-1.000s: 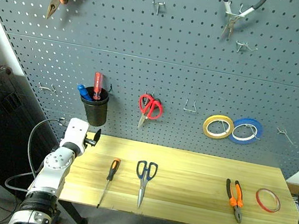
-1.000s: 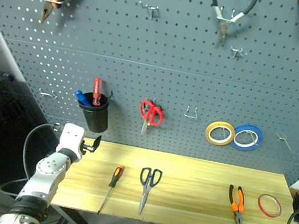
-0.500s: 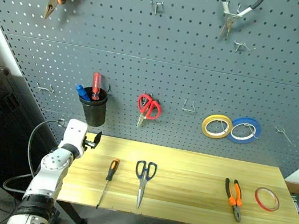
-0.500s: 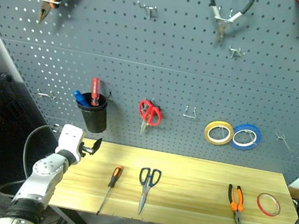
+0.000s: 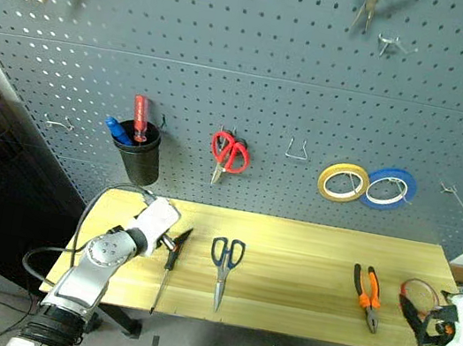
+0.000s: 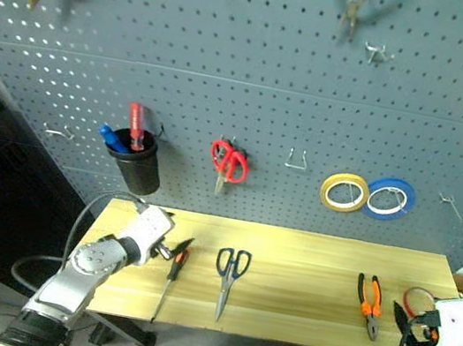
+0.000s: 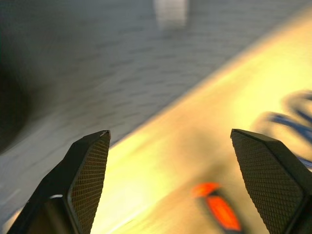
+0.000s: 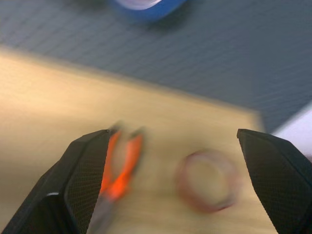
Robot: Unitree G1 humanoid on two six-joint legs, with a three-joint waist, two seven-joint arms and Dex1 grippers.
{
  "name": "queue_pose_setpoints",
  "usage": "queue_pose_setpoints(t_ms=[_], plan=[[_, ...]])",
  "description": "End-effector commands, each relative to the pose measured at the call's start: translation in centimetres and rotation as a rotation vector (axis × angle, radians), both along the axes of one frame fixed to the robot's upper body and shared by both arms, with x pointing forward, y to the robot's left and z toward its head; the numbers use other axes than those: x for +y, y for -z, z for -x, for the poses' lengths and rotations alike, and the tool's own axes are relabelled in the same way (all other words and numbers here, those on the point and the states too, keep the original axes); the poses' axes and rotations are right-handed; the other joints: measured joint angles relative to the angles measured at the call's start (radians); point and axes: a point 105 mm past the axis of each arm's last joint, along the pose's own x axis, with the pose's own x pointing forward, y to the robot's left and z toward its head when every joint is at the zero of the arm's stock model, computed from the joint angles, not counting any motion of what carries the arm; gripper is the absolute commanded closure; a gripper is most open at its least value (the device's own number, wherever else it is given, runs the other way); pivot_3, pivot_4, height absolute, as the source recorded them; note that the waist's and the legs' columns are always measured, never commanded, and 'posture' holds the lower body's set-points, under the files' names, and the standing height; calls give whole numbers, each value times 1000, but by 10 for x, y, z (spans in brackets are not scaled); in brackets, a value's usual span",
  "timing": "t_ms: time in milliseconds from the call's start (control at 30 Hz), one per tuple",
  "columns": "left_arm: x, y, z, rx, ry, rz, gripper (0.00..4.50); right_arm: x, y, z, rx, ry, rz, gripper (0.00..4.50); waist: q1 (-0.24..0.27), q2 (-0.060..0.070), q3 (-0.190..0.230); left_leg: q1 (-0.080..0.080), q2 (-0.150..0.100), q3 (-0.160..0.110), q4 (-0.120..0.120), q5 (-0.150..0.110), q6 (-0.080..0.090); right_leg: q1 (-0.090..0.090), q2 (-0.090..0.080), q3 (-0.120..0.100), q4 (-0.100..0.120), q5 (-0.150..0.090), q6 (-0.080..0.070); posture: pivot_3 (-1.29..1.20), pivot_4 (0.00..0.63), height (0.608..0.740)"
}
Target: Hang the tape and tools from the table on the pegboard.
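Four things waiting on the tabletop [image 5: 285, 277], both end effectors spread wide with nothing in them.

One red tape ring [image 8: 208, 181] lies at the right end, half hidden behind the right end effector [image 5: 418, 314]; one pair of pliers [image 5: 368, 296] just left of it, one pair of blue-handled scissors [image 5: 224, 266] mid-table, one screwdriver [image 5: 168, 267] right beside the left end effector [image 5: 174, 244]. The pegboard [image 5: 315, 107] carries one red scissors [image 5: 229, 153], a yellow roll [image 5: 343, 182], a blue roll [image 5: 389, 187] and a black cup [image 5: 140, 152]; the top tools are cut off.
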Motion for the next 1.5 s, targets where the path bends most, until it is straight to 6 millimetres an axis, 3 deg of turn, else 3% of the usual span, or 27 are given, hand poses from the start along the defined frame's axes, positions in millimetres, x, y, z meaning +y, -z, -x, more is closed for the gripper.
queue_pose_setpoints(t_ms=[33,133,233,400,500,900,1133,1300,1500], plan=[[-45,-21,15,14,260,30,315,-3,-5,-10,52,-25,13,0,-11,-1,18,-4,0,0,0,0,0,-2,0,0,-3,1,1,-75,215,740],[-66,-33,19,69,359,75,315,-13,-3,-21,85,14,31,0,-25,-7,40,-16,0,-1,1,0,1,-15,-1,-1,-3,2,1,-84,244,740],[-104,-47,28,107,515,90,315,-33,2,-38,132,64,36,0,-26,-6,57,-18,0,-1,1,1,-1,-18,-2,-1,-1,3,0,-84,258,740],[-126,-64,36,151,590,120,315,-39,2,-55,157,68,15,0,-29,-6,86,-21,1,-1,0,-2,3,-19,-3,0,-3,3,0,-72,290,740],[-142,-74,41,152,626,139,315,-44,6,-65,200,55,-6,0,-34,-7,98,-30,1,-1,3,-1,1,-28,-3,-1,-1,3,0,-62,301,740],[-153,-88,50,119,682,112,315,-65,17,-96,322,98,-2,0,-32,-12,136,-34,-1,2,5,1,0,-33,-7,-1,4,3,1,2,324,740],[-159,-91,65,105,752,104,315,-71,18,-108,360,136,20,0,-23,-15,148,-35,-1,2,5,1,-1,-36,-8,-1,6,3,1,47,326,740],[-159,-92,72,106,778,104,288,-73,22,-106,380,174,-40,1501,-18,-15,149,-36,-1,2,5,1,-1,-36,-8,-2,6,3,1,54,325,740],[-160,-94,67,97,777,110,288,-65,31,-103,395,155,-95,3635,-20,-16,150,-36,-2,2,5,1,-1,-36,-10,-2,5,3,1,42,319,740]])
